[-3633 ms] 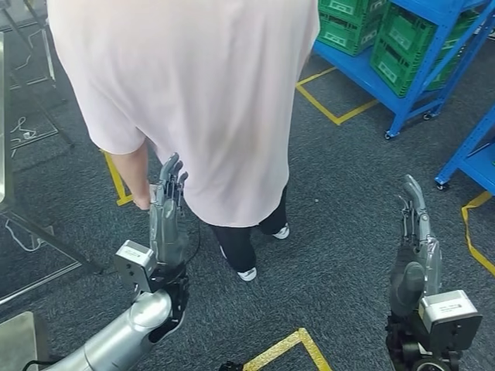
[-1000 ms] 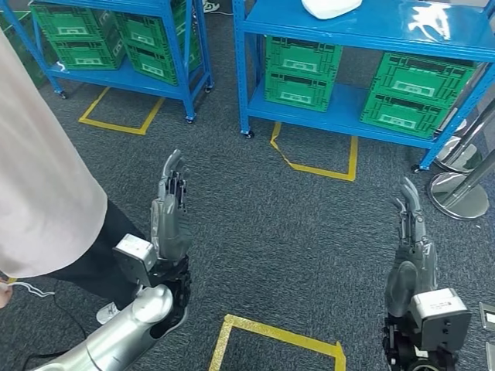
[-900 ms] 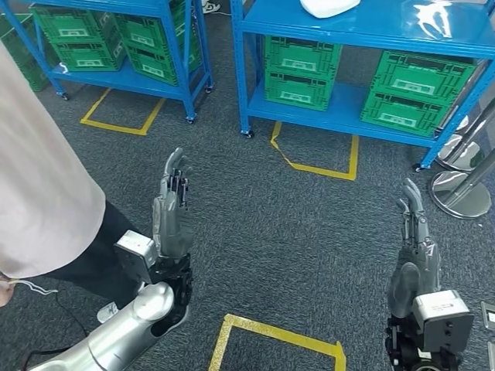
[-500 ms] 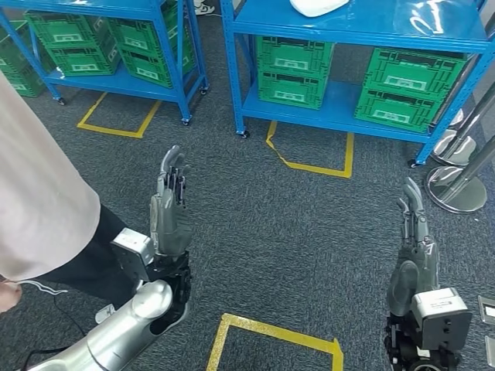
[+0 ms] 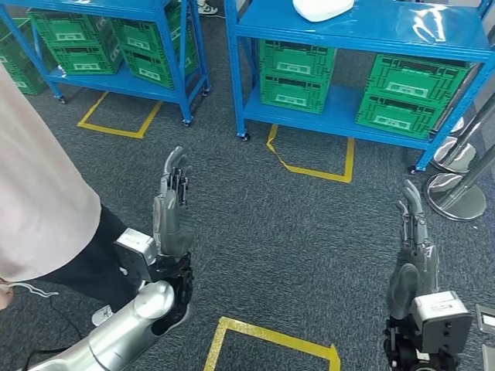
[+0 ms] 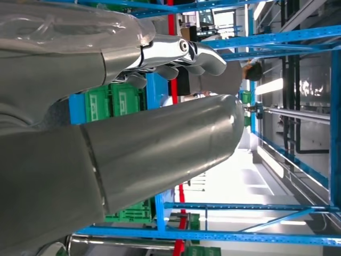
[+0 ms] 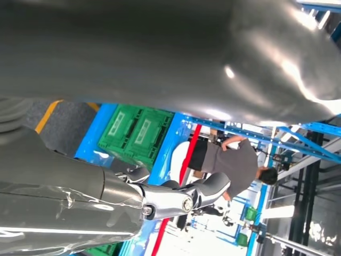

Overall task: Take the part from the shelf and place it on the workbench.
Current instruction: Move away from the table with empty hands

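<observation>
Both my left hand (image 5: 171,212) and right hand (image 5: 414,243) are raised, fingers apart, holding nothing; the white part (image 5: 322,8) lies on the blue shelf (image 5: 373,27) top, well apart from them. Risk, I judge: the person (image 5: 41,201) just beside my left arm gets bumped as I approach; the part slips off the shelf edge in a poor grasp. Head view shows part and floor; right wrist view adds another person (image 7: 237,160) beyond the racks.

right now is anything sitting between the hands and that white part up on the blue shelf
Nothing visible does. The white part lies on the top level of the blue shelf; between it and the left hand and right hand lies bare grey carpet with yellow tape lines. The person stands off to the left.
</observation>
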### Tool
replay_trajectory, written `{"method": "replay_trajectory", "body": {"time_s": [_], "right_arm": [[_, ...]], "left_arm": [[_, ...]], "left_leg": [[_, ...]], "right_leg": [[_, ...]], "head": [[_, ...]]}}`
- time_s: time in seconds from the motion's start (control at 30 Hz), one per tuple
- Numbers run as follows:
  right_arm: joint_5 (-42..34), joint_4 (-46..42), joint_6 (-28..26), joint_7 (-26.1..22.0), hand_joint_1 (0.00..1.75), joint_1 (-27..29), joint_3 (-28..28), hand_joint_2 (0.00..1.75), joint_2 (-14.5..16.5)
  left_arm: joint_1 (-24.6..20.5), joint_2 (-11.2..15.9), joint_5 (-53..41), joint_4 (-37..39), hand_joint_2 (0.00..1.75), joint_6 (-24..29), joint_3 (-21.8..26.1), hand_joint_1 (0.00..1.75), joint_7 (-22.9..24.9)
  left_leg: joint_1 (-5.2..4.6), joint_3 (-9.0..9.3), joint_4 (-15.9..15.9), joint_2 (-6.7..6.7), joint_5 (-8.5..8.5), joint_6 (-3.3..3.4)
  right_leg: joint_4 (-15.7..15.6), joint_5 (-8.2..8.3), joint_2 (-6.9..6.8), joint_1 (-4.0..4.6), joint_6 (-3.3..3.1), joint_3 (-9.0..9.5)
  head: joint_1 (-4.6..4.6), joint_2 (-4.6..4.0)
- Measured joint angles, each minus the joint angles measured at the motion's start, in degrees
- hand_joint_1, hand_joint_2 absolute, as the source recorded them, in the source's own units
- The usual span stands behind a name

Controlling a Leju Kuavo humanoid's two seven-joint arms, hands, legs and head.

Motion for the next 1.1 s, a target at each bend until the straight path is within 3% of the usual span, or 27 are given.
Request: {"method": "replay_trajectory", "body": {"time_s": [0.07, 0.13, 0.2, 0.27, 0.33, 0.37, 0.4, 0.43, 0.5, 0.53, 0.6, 0.67, 0.73, 0.83, 0.87, 0.9, 0.93, 1.0, 1.07, 1.1], "right_arm": [[-0.1, 0.1, 0.1, 0.0, 0.0, 0.1, 0.0, 0.0, 0.0], [-0.1, 0.1, 0.2, -0.1, 0.0, 0.2, 0.0, 0.0, 0.1], [-0.1, 0.1, 0.2, -0.1, 0.0, 0.1, 0.0, 0.0, 0.1], [-0.1, 0.1, 0.3, -0.2, 0.0, 0.0, 0.0, 0.0, 0.2], [-0.1, 0.1, 0.3, -0.2, 0.0, 0.0, 0.0, 0.0, 0.2], [-0.2, 0.2, 0.3, -0.2, 0.0, 0.0, 0.0, 0.0, 0.2], [-0.2, 0.2, 0.3, -0.3, 0.0, 0.0, 0.0, 0.0, 0.2], [-0.2, 0.2, 0.3, -0.3, 0.0, 0.0, 0.0, 0.0, 0.2], [-0.2, 0.2, 0.3, -0.5, 0.0, 0.0, 0.0, 0.0, 0.3], [-0.2, 0.2, 0.3, -0.5, 0.0, 0.0, 0.0, 0.0, 0.3], [-0.2, 0.2, 0.3, -0.5, 0.0, 0.0, 0.0, 0.0, 0.4], [-0.2, 0.2, 0.3, -0.5, 0.0, 0.0, -0.1, 0.0, 0.4], [-0.2, 0.2, 0.3, -0.6, 0.0, -0.1, -0.1, 0.0, 0.4], [-0.2, 0.2, 0.3, -0.6, 0.0, -0.1, -0.1, 0.0, 0.4], [-0.2, 0.2, 0.2, -0.6, 0.0, 0.0, -0.1, 0.0, 0.4], [-0.2, 0.2, 0.2, -0.5, 0.0, 0.1, -0.1, 0.0, 0.4], [-0.2, 0.2, 0.2, -0.5, 0.0, 0.1, -0.1, 0.0, 0.4], [-0.2, 0.2, 0.2, -0.5, 0.0, 0.1, -0.1, 0.0, 0.4], [-0.2, 0.3, 0.2, -0.5, 0.0, 0.1, -0.1, 0.0, 0.4], [-0.3, 0.4, 0.2, -0.5, 0.0, 0.2, -0.1, 0.0, 0.4]], "left_arm": [[0.0, 0.0, 0.0, 0.0, 0.0, 0.0, 0.0, 0.0, -0.1], [0.0, 0.1, 0.0, 0.0, 0.0, 0.1, 0.0, 0.0, -0.1], [-0.1, 0.1, 0.0, 0.0, 0.0, 0.1, 0.0, 0.0, -0.1], [-0.1, 0.1, 0.0, 0.0, 0.0, 0.1, 0.0, 0.0, -0.2], [0.0, 0.2, 0.0, 0.0, 0.0, 0.1, 0.0, 0.0, -0.2], [0.2, 0.2, 0.0, 0.0, 0.0, 0.1, 0.0, 0.0, -0.2], [0.2, 0.3, 0.0, 0.0, 0.0, 0.1, 0.0, 0.0, -0.2], [0.3, 0.3, 0.0, 0.0, 0.0, 0.1, 0.0, 0.0, -0.2], [0.3, 0.3, 0.0, 0.0, 0.0, 0.1, 0.0, 0.0, -0.2], [0.2, 0.3, 0.0, 0.0, 0.0, 0.1, 0.0, 0.0, -0.2], [0.1, 0.4, 0.0, 0.0, 0.0, 0.1, 0.0, 0.0, -0.2], [0.1, 0.4, 0.0, 0.0, 0.0, 0.1, 0.0, 0.0, -0.2], [0.1, 0.3, 0.0, 0.0, 0.0, 0.1, 0.0, 0.0, -0.2], [0.3, 0.3, 0.0, 0.0, 0.0, 0.1, 0.0, 0.0, -0.2], [0.4, 0.3, 0.0, 0.0, 0.0, 0.1, 0.0, 0.0, -0.2], [0.5, 0.3, 0.0, 0.0, 0.0, 0.1, 0.0, 0.0, -0.2], [0.5, 0.2, 0.0, 0.0, 0.0, 0.1, 0.0, 0.0, -0.2], [0.5, 0.2, 0.0, 0.0, 0.0, 0.1, 0.0, 0.0, -0.2], [0.5, 0.2, 0.0, 0.0, 0.0, 0.1, 0.0, 0.0, -0.2], [0.5, 0.2, 0.0, 0.1, 0.0, 0.1, -0.1, 0.0, -0.2]], "left_leg": [[-0.22, -0.45, 1.1, -0.13, -0.63, -0.92], [-0.19, -0.66, 1.4, -0.17, -0.71, -1.4], [0.05, -1.16, 3.0, -0.29, -1.61, -1.63], [-0.09, -4.85, 9.7, -0.64, -4.16, -1.51], [-0.5, -10.8, 18.6, -0.92, -6.45, -1.12], [-0.73, -12.94, 20.9, -1.01, -6.29, -0.76], [-1.03, -13.92, 20.9, -1.08, -4.93, -0.21], [-1.45, -13.59, 18.5, -1.18, -2.5, 0.56], [-2.49, -10.71, 10.3, -1.53, 2.58, 2.64], [-2.95, -9.3, 6.8, -1.68, 3.79, 3.5], [-3.46, -7.78, 3.8, -1.8, 3.47, 4.32], [-3.35, -6.41, 2.2, -1.78, 2.99, 4.14], [-2.92, -4.6, 1.2, -1.74, 2.61, 3.99], [-2.74, -2.95, 0.9, -1.71, 1.51, 3.86], [-2.71, -2.41, 0.9, -1.69, 1.02, 3.76], [-2.66, -1.75, 0.9, -1.68, 0.49, 3.65], [-2.57, -0.97, 1.0, -1.68, -0.09, 3.48], [-2.41, 0.73, 1.3, -1.68, -1.45, 2.96], [-2.38, 1.52, 1.6, -1.75, -2.62, 2.19], [-2.41, 1.65, 1.8, -1.73, -2.98, 1.8]], "right_leg": [[-3.1, 0.16, 0.17, -0.09, -0.71, 1.59], [-2.6, -0.45, 0.58, 0.12, -2.3, 1.41], [-2.6, -0.79, 0.88, 0.28, -3.22, 1.79], [-2.7, -1.16, 1.04, 0.42, -3.98, 2.39], [-2.8, -1.63, 1.24, 0.85, -4.56, 2.8], [-2.8, -1.91, 1.41, 1.15, -4.79, 3.08], [-2.8, -2.24, 1.61, 1.46, -4.96, 3.49], [-2.9, -2.61, 1.81, 1.78, -5.08, 4.03], [-3.1, -3.39, 2.13, 2.28, -5.17, 5.14], [-3.2, -3.7, 2.28, 2.37, -5.07, 5.46], [-3.6, -3.89, 2.39, 2.26, -4.56, 5.83], [-3.6, -3.88, 2.17, 2.16, -3.9, 6.43], [-1.0, -4.72, 1.54, 2.23, -3.38, 5.72], [9.7, -8.54, 1.0, 2.12, -2.71, -0.6], [12.0, -9.48, 0.94, 2.02, -2.47, -2.6], [12.4, -9.45, 0.87, 1.9, -2.22, -3.68], [10.6, -8.08, 0.77, 1.75, -2.02, -3.75], [3.0, -2.36, 0.44, 1.4, -1.71, -2.03], [-2.3, 0.91, 0.23, 1.47, -2.39, -0.58], [-2.9, 1.11, 0.28, 1.63, -3.05, -0.33]], "head": [[0.11, 0.0], [-0.43, 0.0], [-1.11, 0.0], [-1.76, 0.0], [-2.28, 0.0], [-2.5, 0.0], [-2.7, 0.0], [-2.89, 0.0], [-3.01, 0.0], [-2.78, 0.0], [-2.59, 0.0], [-2.92, 0.0], [-2.64, 0.0], [-1.63, 0.0], [-1.47, 0.0], [-1.38, 0.0], [-1.29, 0.0], [-1.01, 0.0], [-0.61, 0.0], [-0.53, 0.0]]}}
